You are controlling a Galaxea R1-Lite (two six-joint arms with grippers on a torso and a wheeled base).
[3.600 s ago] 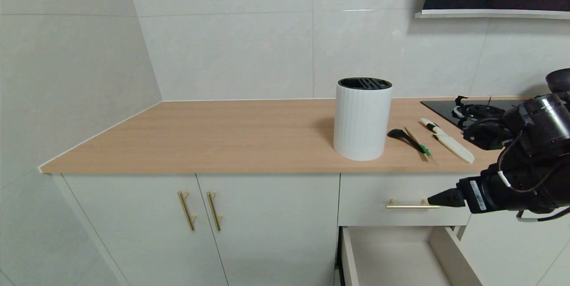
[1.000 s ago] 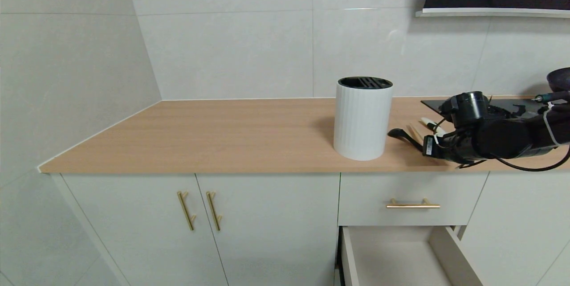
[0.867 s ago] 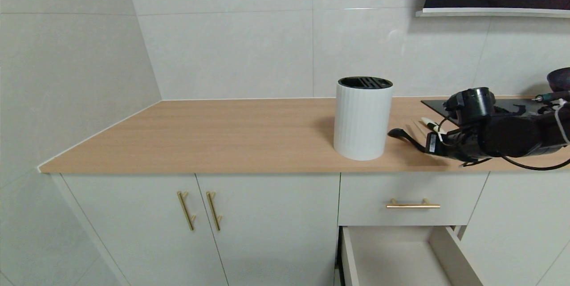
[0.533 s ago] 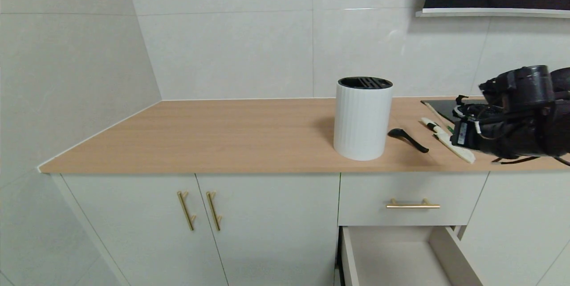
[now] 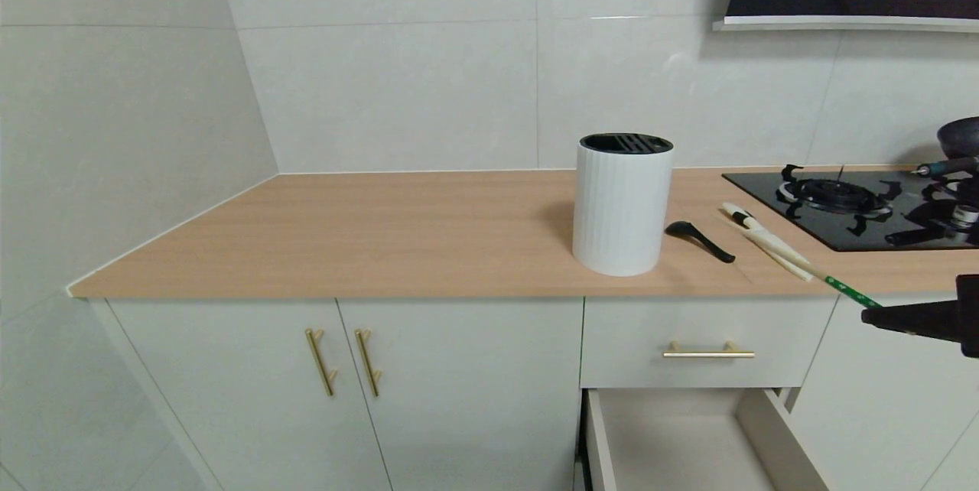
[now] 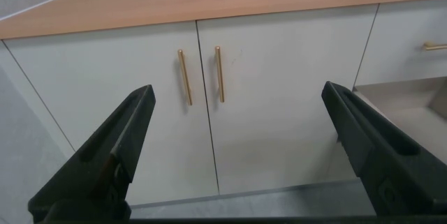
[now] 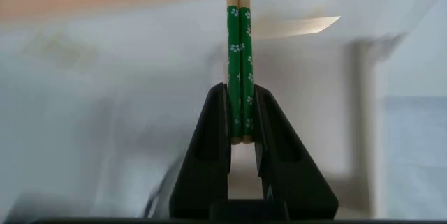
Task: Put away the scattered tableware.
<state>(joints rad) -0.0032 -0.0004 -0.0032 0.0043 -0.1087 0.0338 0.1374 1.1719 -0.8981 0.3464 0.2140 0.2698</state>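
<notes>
On the wooden counter (image 5: 382,231) I see a tall white ribbed holder (image 5: 622,208) with a black slotted top. Just beside it lies a black spoon (image 5: 704,242), then a pale knife (image 5: 746,221), with the stove (image 5: 841,227) behind. Below the counter's front edge a lower drawer (image 5: 673,453) stands open under a shut one with a gold handle (image 5: 709,354).

My left gripper (image 6: 237,95) faces the cabinet doors (image 6: 279,105), fingers spread wide with nothing between them.

My right gripper (image 5: 870,315) hangs off the counter's front edge, right of the drawer, clamped on the chopsticks (image 5: 845,290). They slant up over the knife. In the right wrist view the chopsticks (image 7: 239,63) sit side by side, their pinched ends green with small white flowers, paler farther out.
</notes>
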